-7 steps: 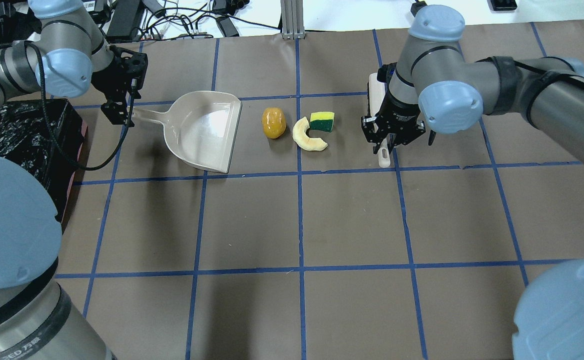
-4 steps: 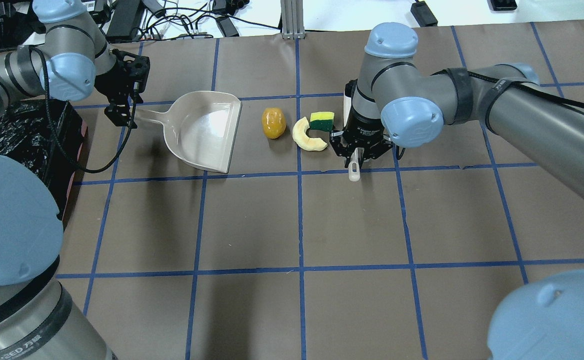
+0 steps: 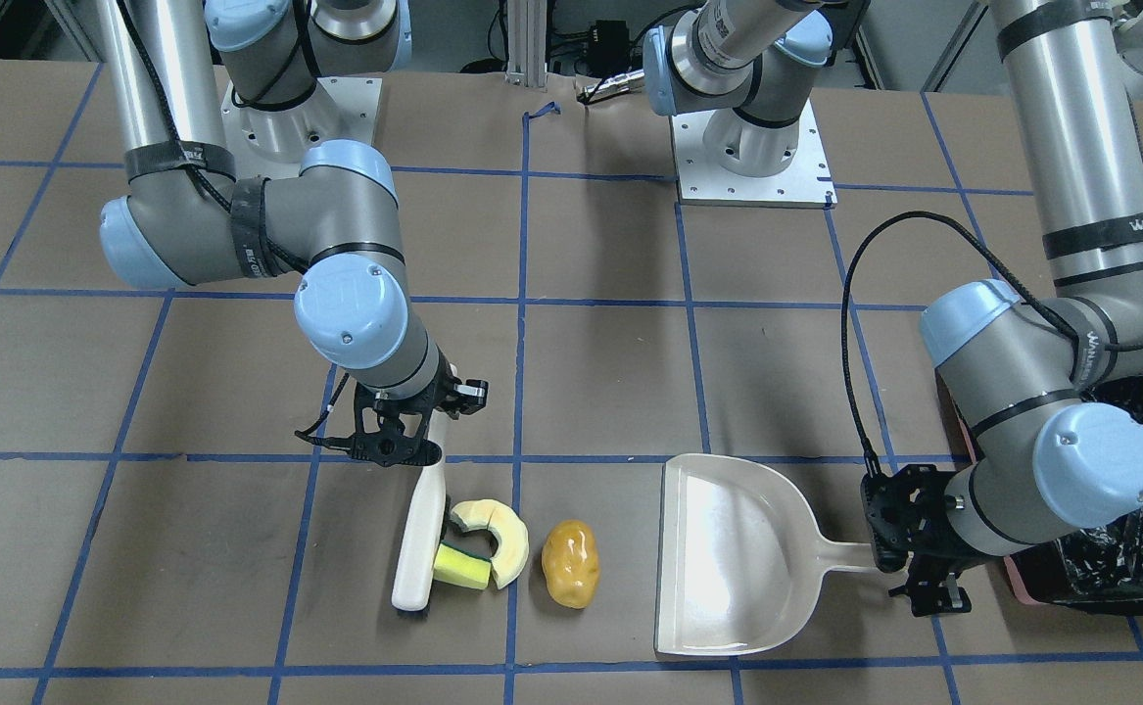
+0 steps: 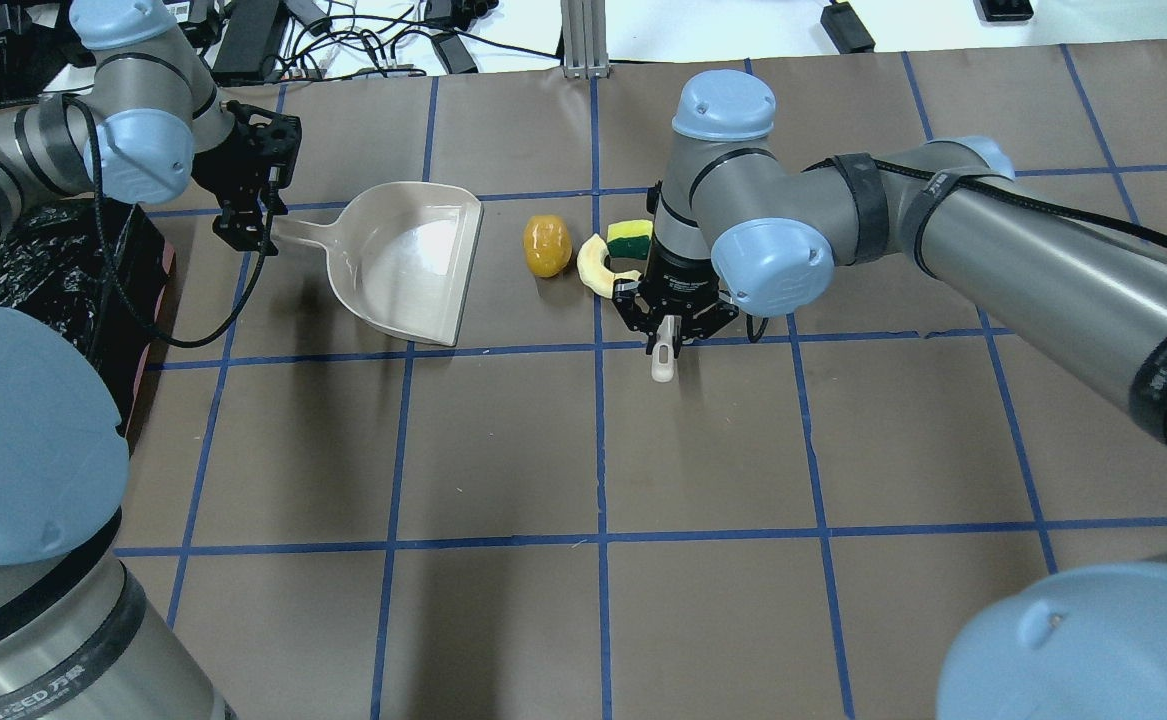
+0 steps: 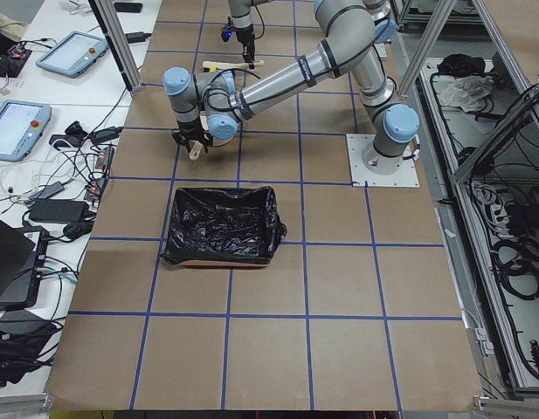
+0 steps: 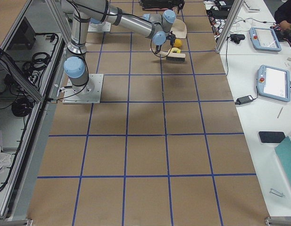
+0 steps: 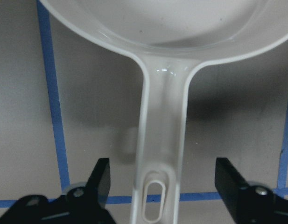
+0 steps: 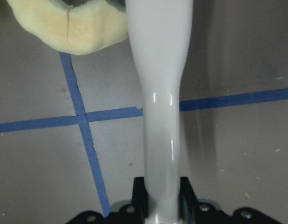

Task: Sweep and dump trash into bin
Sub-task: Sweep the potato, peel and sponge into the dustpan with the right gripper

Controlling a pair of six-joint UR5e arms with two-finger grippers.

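Note:
My right gripper is shut on the handle of a white brush, and the wrist view shows the grip. The brush head touches the yellow, green-edged sponge and the pale melon slice. The golden potato lies just beyond them, toward the beige dustpan. My left gripper is open, with its fingers wide apart on either side of the dustpan handle. The bin, lined with a black bag, stands at the table's left edge, next to my left arm.
The brown table carries a grid of blue tape. Cables and power supplies lie beyond the far edge. In the front-facing view the bin sits right behind my left wrist.
My right arm has swept the brush to the left, pushing the sponge and the melon slice closer to the potato. My left gripper and the dustpan have barely moved.

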